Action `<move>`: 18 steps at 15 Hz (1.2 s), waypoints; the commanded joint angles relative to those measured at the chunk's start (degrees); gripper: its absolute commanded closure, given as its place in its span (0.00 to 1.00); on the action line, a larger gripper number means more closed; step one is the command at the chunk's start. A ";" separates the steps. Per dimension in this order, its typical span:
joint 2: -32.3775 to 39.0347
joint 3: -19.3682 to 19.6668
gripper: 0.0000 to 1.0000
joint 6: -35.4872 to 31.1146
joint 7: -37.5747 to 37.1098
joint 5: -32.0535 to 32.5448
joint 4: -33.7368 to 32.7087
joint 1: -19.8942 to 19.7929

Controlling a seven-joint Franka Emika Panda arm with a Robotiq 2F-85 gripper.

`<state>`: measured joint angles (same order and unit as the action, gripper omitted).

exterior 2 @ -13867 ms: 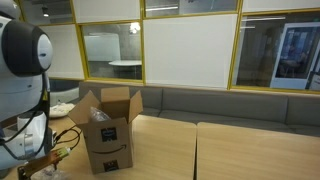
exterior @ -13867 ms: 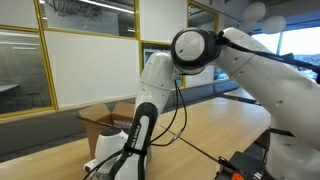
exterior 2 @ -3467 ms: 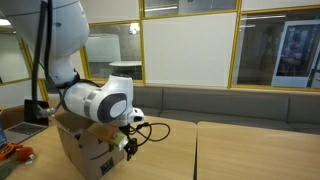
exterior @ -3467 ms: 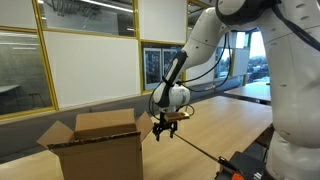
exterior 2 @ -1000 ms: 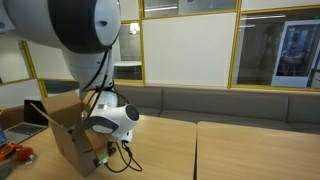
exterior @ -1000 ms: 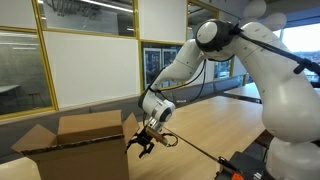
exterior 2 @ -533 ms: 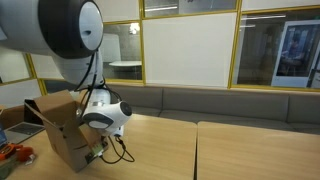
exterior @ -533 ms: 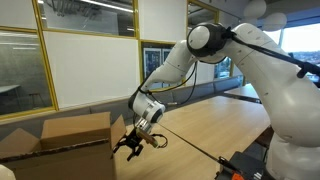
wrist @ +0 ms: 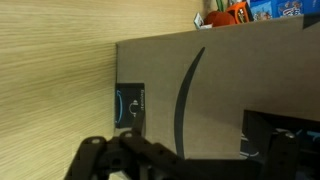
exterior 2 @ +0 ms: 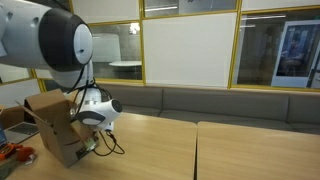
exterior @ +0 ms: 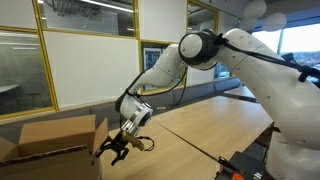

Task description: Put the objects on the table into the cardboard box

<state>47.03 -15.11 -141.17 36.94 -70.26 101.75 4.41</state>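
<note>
The cardboard box (exterior: 50,145) stands at the table's (exterior: 205,125) left end, its flaps up in an exterior view (exterior 2: 55,125). My gripper (exterior: 113,149) is low beside the box, open, its fingers against the box's side wall (exterior 2: 92,142). The wrist view is filled by the box side with its black arrow logo (wrist: 185,90). My gripper (wrist: 185,150) spreads its dark fingers (wrist: 100,160) wide across that wall, holding nothing. The objects are out of view; I cannot see into the box.
A dark seam line (exterior 2: 196,150) crosses the tabletop. Colourful packets (wrist: 238,12) lie beyond the box in the wrist view. A black device (exterior: 245,165) sits at the table's near edge. Orange clutter (exterior 2: 12,152) lies left of the box. A bench (exterior 2: 210,102) runs behind the table.
The box and my gripper have slid left together across the table in both exterior views. The jaws stayed open throughout.
</note>
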 commanded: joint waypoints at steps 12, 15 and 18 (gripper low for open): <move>1.14 2.70 0.00 4.84 -5.75 11.52 -10.37 3.98; -3.86 5.13 0.00 3.31 -7.74 20.55 -6.83 3.49; -9.36 7.63 0.00 0.70 -10.19 30.42 -2.66 2.59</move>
<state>44.95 -9.82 -138.49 29.65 -47.41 93.01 7.38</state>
